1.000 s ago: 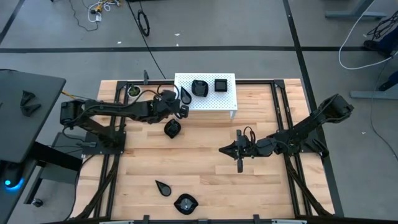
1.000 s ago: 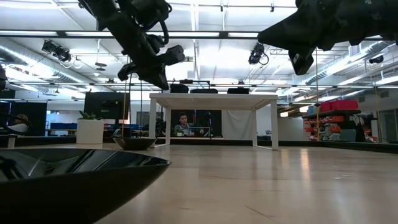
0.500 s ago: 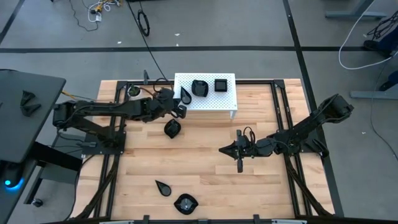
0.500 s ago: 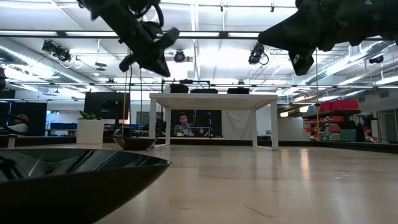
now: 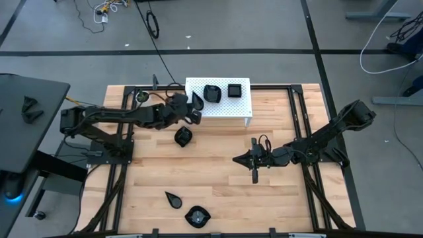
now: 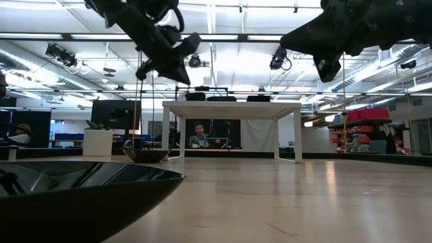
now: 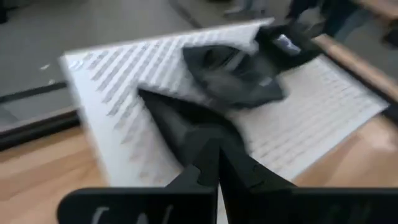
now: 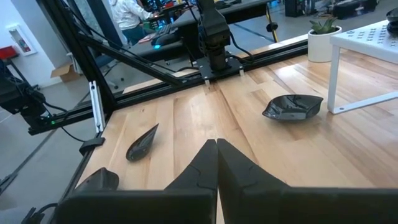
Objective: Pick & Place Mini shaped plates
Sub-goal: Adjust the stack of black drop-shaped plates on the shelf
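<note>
High view: left tool point(image 5: 194, 116), fingers pressed together, hovers at the white rack's point(image 5: 241, 106) edge beside a teardrop plate point(image 5: 197, 100); right tool point(image 5: 239, 159), likewise closed, waits mid-table point(image 5: 218, 188).

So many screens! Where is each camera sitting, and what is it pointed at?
High view: overhead, looking straight down; both arms, white shelf.
Low view: at tabletop height, facing the room; arms overhead, a black dish up close.
Left wrist view: looks past shut fingers at a teardrop plate on the shelf.
Right wrist view: past shut fingers across the table.
Shared: the shelf appears in all four.
</note>
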{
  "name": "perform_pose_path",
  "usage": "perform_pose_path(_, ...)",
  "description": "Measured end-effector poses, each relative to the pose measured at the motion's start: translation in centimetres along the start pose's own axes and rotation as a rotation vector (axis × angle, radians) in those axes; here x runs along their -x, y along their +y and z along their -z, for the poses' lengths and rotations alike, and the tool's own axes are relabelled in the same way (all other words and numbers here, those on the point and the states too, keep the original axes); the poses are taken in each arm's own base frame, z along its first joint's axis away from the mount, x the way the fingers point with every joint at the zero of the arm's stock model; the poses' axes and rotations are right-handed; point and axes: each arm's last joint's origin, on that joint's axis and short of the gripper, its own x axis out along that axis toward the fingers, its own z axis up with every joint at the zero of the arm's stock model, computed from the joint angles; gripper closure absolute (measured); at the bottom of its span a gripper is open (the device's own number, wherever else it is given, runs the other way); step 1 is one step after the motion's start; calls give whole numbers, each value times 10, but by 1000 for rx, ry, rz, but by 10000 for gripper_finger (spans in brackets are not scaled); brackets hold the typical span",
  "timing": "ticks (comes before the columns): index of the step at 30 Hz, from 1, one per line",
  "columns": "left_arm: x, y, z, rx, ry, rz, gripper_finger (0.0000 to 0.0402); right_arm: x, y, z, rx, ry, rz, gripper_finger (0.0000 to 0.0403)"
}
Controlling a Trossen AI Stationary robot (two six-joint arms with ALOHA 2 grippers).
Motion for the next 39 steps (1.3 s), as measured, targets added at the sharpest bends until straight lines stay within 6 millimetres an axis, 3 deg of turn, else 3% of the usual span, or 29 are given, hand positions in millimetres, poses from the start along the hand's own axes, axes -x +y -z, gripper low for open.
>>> perform_pose_path(5,-2,-3,0,2,54,115,398,0,0,0,2,3,1,401)
perform_pose_path(15,8,11,3,38,131,10,399,0,0,0,2,2,6,401)
perform_pose_path(21,-10,19,8,23,162,-60,398,0,-1,0,2,-5,25,401)
perform_pose_path(27,-18,12,4,-4,94,-9,395,0,-1,0,-7,-7,25,401)
perform_pose_path(33,5,19,-9,-20,69,-8,394,-8,-13,-8,-55,-20,42,401)
perform_pose_path(39,44,18,-1,-89,165,14,393,-47,-38,-51,8,65,94,401)
